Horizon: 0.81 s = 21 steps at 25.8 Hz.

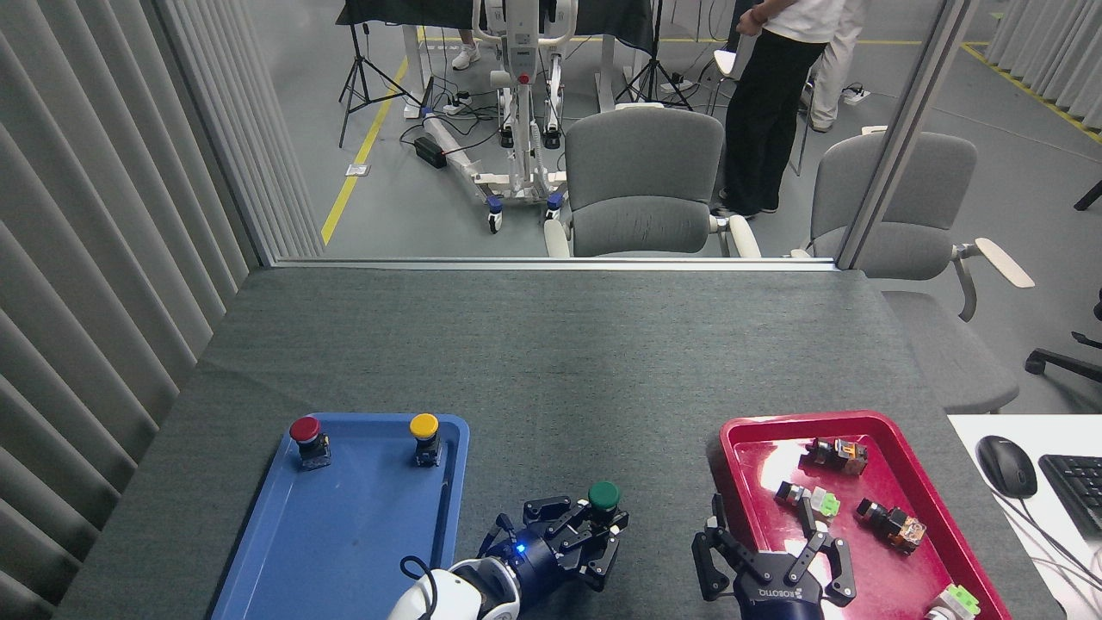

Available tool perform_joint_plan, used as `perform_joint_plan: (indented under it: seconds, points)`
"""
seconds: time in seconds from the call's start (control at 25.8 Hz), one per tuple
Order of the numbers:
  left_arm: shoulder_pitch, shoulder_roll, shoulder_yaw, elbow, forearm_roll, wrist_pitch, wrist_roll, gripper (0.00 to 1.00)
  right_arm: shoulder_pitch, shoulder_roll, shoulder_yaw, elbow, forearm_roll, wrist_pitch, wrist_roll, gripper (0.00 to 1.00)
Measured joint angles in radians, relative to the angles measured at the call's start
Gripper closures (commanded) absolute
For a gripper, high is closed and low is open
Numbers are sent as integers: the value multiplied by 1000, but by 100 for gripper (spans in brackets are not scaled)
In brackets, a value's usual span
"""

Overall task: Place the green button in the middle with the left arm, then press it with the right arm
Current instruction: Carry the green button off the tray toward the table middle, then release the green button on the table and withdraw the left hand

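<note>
- The table is covered by a dark grey cloth, and the middle [551,379] of it is a bare stretch between the two trays.
- A blue tray [344,534] lies at the near left; a red-capped button [306,437] and a yellow-capped button [424,435] stand upright along its far edge, well apart from each other.
- A red tray [861,568] lies at the near right, holding several small switch parts (some with pale green tips, some with orange), scattered and not touching one another.
- The left arm's gripper [592,536] reaches in from the bottom edge over the grey cloth, between the two trays and nearer the blue one's right rim; a small blue light glows on its wrist.
- Its fingers are closed around the black base of the green button, holding it upright.
- The right arm's gripper [772,564] sits at the bottom edge, over the near left corner of the red tray, its fingers spread wide with nothing between them; white lettering shows on its body.
- The green button [603,498] is in the left gripper's grasp over the cloth, its round dark green cap facing up; whether its base touches the cloth cannot be told.
- At the far right edge a black mouse [1006,465] and part of a keyboard [1076,491] rest on a white surface beside the table.
</note>
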Motion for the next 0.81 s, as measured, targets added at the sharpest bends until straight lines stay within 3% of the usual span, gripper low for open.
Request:
perform_joint_plan:
  seconds: [0.04, 0.08, 0.12, 0.15, 0.58, 0.81]
  points:
    - [0, -3, 0, 8, 0, 3, 0, 75, 0, 1, 1, 0, 0, -5, 13, 1]
    - [1, -5, 1, 12, 0, 8, 0, 51, 1, 1, 2, 0, 0, -9, 23, 1]
    - [3, -6, 1, 15, 0, 20, 2, 18, 1, -1, 2, 0, 0, -13, 28, 1]
    - [8, -7, 2, 16, 0, 30, 3, 3, 2, -3, 3, 1, 0, -17, 29, 1]
    - [92, 35, 11, -121, -49, 81, 15, 1, 42, 9, -6, 18, -10, -44, 17, 1]
    - [247, 174, 148, -379, -41, 145, 8, 1, 44, 6, -9, 18, -16, -44, 14, 2]
